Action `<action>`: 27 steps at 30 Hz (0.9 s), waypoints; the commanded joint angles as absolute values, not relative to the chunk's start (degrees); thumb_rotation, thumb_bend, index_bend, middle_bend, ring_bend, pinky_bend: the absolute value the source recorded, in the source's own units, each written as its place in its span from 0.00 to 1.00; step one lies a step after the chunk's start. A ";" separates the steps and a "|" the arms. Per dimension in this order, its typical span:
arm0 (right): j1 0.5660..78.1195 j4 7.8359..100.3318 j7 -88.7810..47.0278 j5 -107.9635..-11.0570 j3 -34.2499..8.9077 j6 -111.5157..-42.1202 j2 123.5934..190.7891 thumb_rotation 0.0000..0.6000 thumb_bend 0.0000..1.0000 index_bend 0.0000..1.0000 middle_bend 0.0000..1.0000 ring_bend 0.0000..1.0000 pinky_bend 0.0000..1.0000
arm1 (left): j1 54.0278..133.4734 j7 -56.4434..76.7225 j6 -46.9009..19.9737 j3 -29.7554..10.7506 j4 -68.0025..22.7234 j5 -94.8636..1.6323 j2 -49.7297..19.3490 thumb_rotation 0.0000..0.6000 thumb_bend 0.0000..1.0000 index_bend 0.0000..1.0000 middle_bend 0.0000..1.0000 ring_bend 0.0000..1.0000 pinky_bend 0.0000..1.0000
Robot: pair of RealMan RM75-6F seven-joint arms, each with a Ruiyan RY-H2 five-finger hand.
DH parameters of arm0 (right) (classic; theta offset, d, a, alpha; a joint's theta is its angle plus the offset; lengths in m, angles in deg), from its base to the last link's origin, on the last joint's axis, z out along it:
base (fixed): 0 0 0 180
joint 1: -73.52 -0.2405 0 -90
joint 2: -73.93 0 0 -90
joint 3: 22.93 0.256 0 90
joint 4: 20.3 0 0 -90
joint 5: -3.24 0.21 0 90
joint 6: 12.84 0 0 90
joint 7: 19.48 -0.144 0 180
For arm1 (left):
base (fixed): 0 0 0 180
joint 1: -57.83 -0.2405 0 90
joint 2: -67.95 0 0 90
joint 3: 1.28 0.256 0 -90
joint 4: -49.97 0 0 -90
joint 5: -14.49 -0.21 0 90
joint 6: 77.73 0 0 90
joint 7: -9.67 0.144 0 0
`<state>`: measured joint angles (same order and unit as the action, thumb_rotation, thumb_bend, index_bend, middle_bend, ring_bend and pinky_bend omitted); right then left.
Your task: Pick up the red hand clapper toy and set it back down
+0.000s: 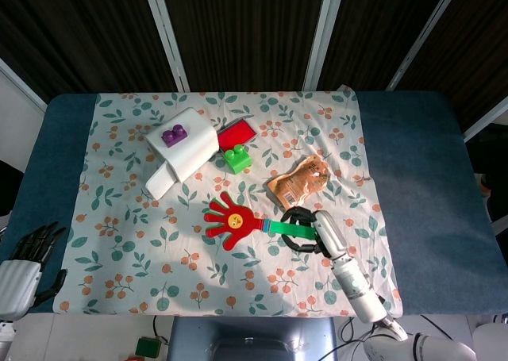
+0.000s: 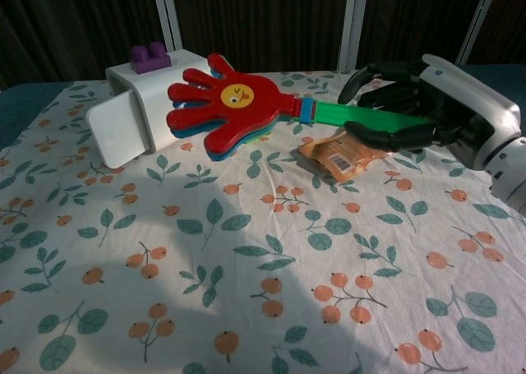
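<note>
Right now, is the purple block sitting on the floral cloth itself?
No, in the head view the purple block sits on top of the white box, not on the floral cloth.

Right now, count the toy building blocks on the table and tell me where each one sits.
2. The purple block sits on top of the white box. The green block rests on the cloth beside the red tray. In the chest view the clapper hides it, so others could be hidden.
</note>
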<state>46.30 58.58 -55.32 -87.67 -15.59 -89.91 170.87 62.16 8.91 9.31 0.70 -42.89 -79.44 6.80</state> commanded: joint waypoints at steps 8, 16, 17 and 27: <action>52.66 57.77 -79.21 -91.99 -12.89 -111.54 173.03 1.00 0.60 0.99 0.82 0.93 1.00 | 62.58 9.74 8.18 0.56 -43.08 -78.74 6.53 1.00 0.45 0.02 0.00 0.00 0.13; 47.75 48.26 -73.16 -87.74 -15.62 -95.32 176.11 1.00 0.60 0.99 0.82 0.93 1.00 | 63.16 9.79 7.17 0.75 -43.27 -78.99 6.54 1.00 0.45 0.02 0.00 0.00 0.13; 47.12 47.46 -70.39 -87.03 -15.65 -93.30 176.34 1.00 0.60 0.99 0.82 0.93 1.00 | 63.15 9.80 7.20 0.75 -43.32 -78.98 6.57 1.00 0.45 0.02 0.00 0.00 0.13; 44.92 50.61 -56.91 -82.70 -16.77 -82.26 173.63 1.00 0.60 0.99 0.82 0.93 1.00 | 62.73 9.45 8.18 0.42 -43.06 -78.53 6.55 1.00 0.45 0.02 0.00 0.00 0.13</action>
<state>45.96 49.37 -60.53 -84.70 -16.10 -85.55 174.70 62.74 9.48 8.15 0.40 -43.05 -78.49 6.54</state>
